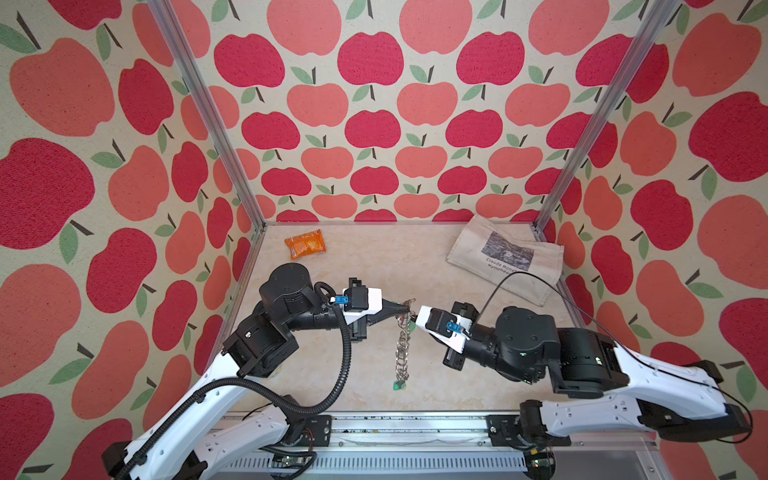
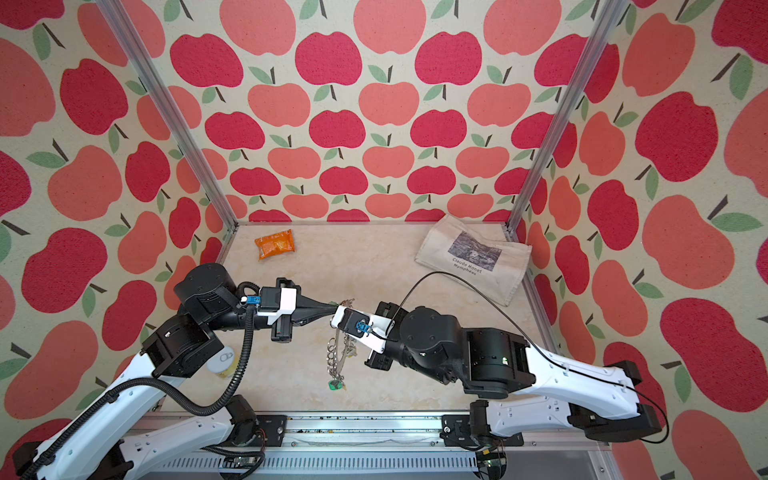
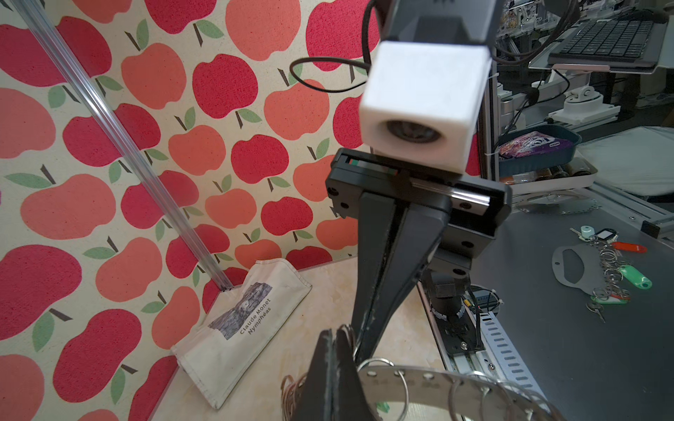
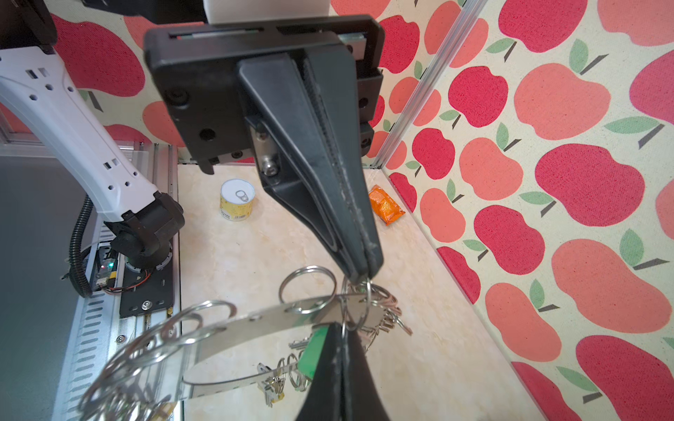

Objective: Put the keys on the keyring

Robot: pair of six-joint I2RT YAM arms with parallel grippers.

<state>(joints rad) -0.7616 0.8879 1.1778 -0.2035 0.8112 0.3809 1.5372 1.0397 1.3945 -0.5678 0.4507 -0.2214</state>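
The left gripper point(image 4: 361, 271) has its jaws pressed together on one wire ring point(image 4: 343, 310) at the top edge of the keyring point(image 4: 255, 320). It carries the whole keyring in the air, edge-on to both top views. The right gripper point(image 4: 343, 330) meets it from the opposite side. Its jaws also look closed, and the wire of the same ring passes between its tips. How firmly it pinches I cannot tell.

To my judgement, the step in hand is to work a key along this ring. To do it well, the left gripper should only hold and not turn. The right gripper should follow the curve of the wire in small arcs and never pull sideways, because the keyring hangs free and would swing. The neighbour rings stand very close and could catch.

A green tag point(image 4: 312, 351) sits just beside the right fingertips, under the keyring's band. One bunch of keys point(image 4: 384, 320) hangs next to the gripped ring. Another bunch hangs at the keyring's lower end, near the floor. The orange packet point(image 1: 305, 244) lies well apart from the keyring, toward the back wall. The can point(image 4: 237, 200) stands well apart too, on the left arm's side.
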